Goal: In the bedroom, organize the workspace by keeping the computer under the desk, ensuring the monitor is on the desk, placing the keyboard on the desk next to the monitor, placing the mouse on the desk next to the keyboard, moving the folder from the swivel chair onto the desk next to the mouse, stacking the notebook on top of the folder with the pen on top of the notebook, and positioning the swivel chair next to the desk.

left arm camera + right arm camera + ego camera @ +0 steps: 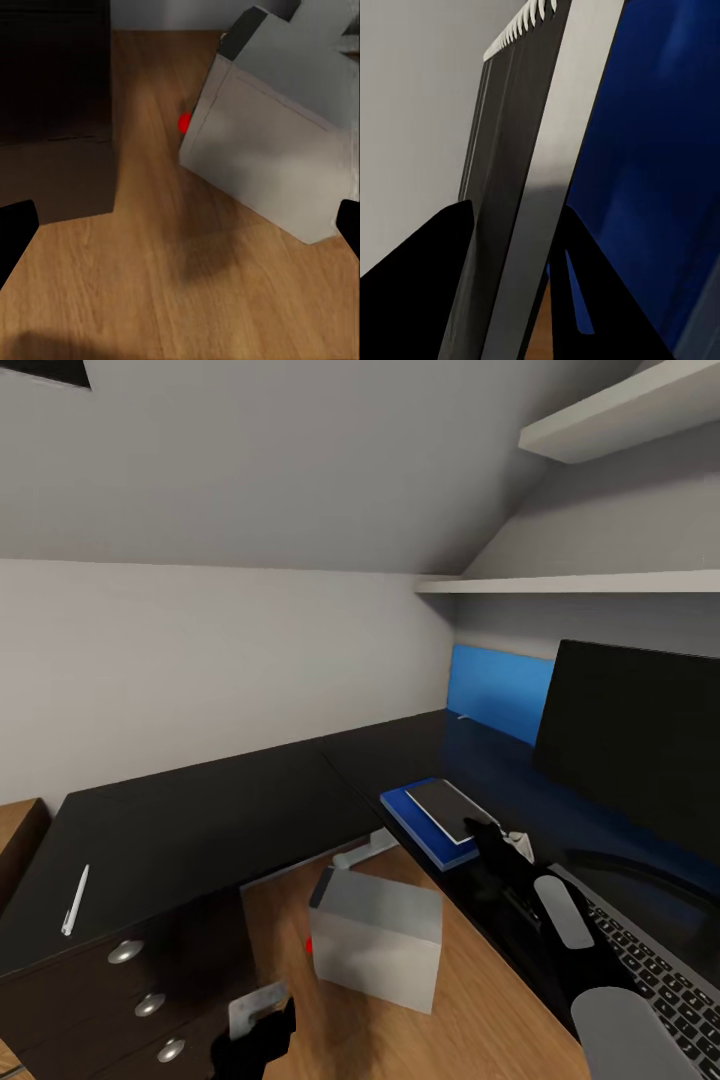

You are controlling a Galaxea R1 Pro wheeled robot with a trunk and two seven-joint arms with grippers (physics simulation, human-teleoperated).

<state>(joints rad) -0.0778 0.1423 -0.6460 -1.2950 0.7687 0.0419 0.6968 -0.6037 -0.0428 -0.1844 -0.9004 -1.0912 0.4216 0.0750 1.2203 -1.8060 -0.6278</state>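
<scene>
Notebook (450, 809) on folder (418, 822), beside monitor (640, 730) | right gripper (521, 255) jaws clamp its edge | left gripper (180, 225) wide, empty | we judge it light, stiff (spiral side (521, 26) fragile).

The left stretch of the counter (220, 810) lies mostly bare, with just a pen (75, 900) near its edge. To the right, the monitor (640, 730), keyboard (650, 970) and folder (425, 820) crowd the surface. Below, the computer (375, 935) blocks the floor (480, 1000) beside the drawers (140, 980).
</scene>
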